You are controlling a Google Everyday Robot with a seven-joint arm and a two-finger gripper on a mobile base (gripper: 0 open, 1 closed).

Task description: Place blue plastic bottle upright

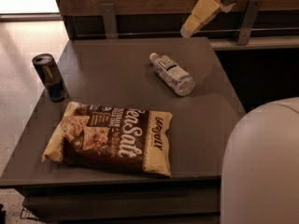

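Observation:
The blue plastic bottle (pixel 171 73) lies on its side on the dark table (pixel 117 78), right of centre toward the back. Its white cap points to the back left and its pale label faces up. My gripper (pixel 194 23) hangs in the air at the top of the view, above the table's back edge. It is behind the bottle, a little to its right, and well apart from it. It holds nothing that I can see.
A dark slim drink can (pixel 50 77) stands upright at the table's left edge. A large brown and tan snack bag (pixel 112 138) lies flat at the front. A pale rounded part of the robot (pixel 261 167) fills the lower right corner. A wooden wall with metal brackets (pixel 108 20) runs behind the table.

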